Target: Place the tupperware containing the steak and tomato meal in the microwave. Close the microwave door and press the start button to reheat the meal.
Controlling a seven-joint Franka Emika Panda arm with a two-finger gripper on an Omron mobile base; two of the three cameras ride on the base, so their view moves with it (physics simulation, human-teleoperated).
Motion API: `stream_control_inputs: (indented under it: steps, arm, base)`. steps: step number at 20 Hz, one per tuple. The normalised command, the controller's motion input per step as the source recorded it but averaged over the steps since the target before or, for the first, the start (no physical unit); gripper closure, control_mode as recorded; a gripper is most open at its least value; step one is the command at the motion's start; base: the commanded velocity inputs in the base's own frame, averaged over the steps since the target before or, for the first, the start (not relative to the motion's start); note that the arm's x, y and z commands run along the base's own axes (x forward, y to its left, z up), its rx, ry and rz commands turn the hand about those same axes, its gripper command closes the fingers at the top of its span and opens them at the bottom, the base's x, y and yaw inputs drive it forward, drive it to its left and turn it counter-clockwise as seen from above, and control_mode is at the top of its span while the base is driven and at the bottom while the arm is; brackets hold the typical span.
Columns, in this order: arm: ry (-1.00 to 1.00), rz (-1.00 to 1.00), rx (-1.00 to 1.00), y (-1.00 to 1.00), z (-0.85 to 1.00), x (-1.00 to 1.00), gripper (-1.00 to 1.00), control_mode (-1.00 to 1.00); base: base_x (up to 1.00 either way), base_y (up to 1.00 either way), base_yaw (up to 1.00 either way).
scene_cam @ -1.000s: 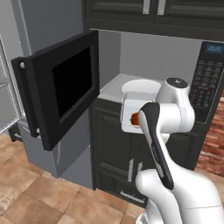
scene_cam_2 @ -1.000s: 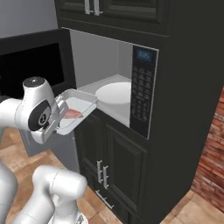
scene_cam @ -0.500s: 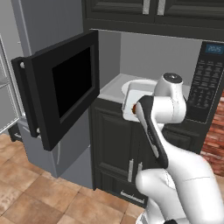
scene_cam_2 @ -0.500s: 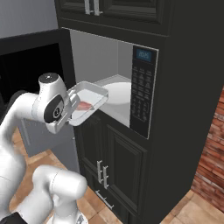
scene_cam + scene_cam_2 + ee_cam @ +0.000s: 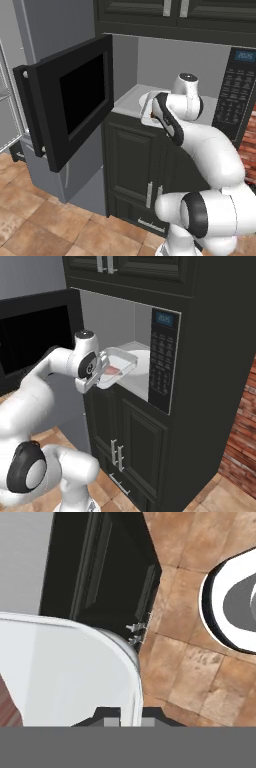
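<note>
Microwave (image 5: 150, 356): black, built-in, cavity exposed. Microwave door (image 5: 75, 105): swung wide to the left. Tupperware (image 5: 117, 367): clear, held level at the cavity's front edge, partly inside; reddish steak and tomato meal (image 5: 113, 370) within. Gripper (image 5: 103, 367): clamped on the tupperware's near rim.

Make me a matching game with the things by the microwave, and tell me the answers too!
Things:
1. microwave door
2. tupperware
3. keypad display
4. turntable

States:
A. lit blue
B. swung wide open
C. white and round, inside the microwave
D. held by the tool at the opening

Pairs: 1-B, 2-D, 3-A, 4-C
</note>
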Motion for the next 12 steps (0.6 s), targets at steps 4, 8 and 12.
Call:
stream_control_inputs:
  steps: [4,8,12]
  arm:
    - [0.12,0.00,0.01,-0.36,-0.06,1.00,1.00,-1.00]
    - [0.13,0.00,0.00,-0.19,-0.30,1.00,1.00,-1.00]
    - [0.10,0.00,0.00,-0.13,-0.14,1.00,1.00,-1.00]
  base:
    - [0.00,0.00,0.00]
    - [0.00,0.00,0.00]
    - [0.00,0.00,0.00]
